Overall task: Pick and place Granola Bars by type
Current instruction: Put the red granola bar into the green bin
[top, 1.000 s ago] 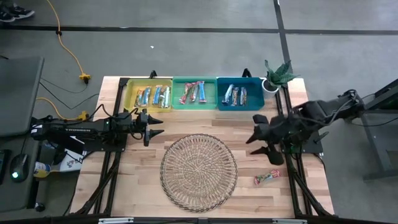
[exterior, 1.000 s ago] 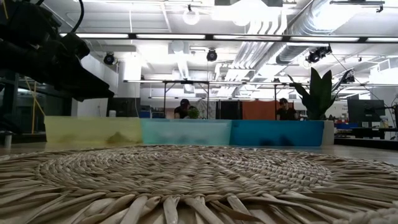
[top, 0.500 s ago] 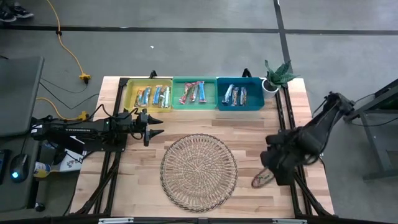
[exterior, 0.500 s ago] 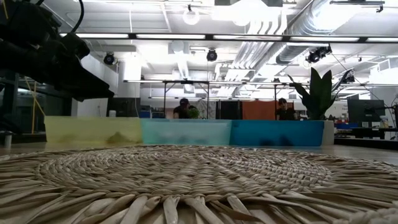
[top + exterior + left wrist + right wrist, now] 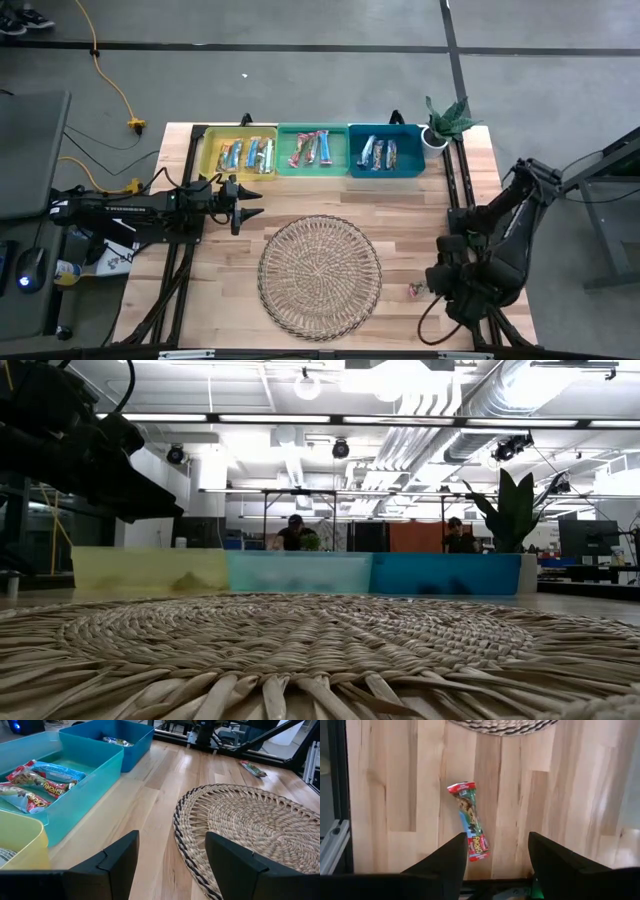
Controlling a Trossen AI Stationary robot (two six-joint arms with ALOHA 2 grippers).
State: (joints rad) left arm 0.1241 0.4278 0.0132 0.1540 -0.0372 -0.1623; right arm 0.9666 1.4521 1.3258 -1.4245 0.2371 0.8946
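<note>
Your right pincer (image 5: pixel 495 857) is hanging over the lower right of the desk (image 5: pixel 230 300) in the high view, fingers spread, nothing between them. In the right wrist view a red multicoloured bar (image 5: pixel 471 829) is lying flat on the wood directly ahead of the fingertips, one end reaching down between them, no contact visible. Its wrapper is carrying yellow lettering near the lower end, too small to read. In the high view only a sliver of this bar (image 5: pixel 415 290) is showing at the arm's left edge, just right of the wicker tray (image 5: pixel 320 275).

Your left pincer (image 5: pixel 245 203) is waiting at centre left of the high view, fingers spread and empty, pointing toward the tray. White lettering is running along the left arm; you cannot read it here.

Three bins are sitting in a row along the upper edge of the desk:
- yellow bin (image 5: pixel 240 155), left: silvery-blue bars (image 5: pixel 248 154).
- green bin (image 5: pixel 312 150), middle: red bars and a blue bar; in the left wrist view these bars (image 5: pixel 37 782) are showing printed wrappers, wording not legible.
- blue bin (image 5: pixel 385 152), right: blue bars (image 5: pixel 378 153).

A potted plant (image 5: pixel 440 120) is standing at the upper right corner, beside the blue bin.

In the low view two people are showing far off in the room beyond the bins.
</note>
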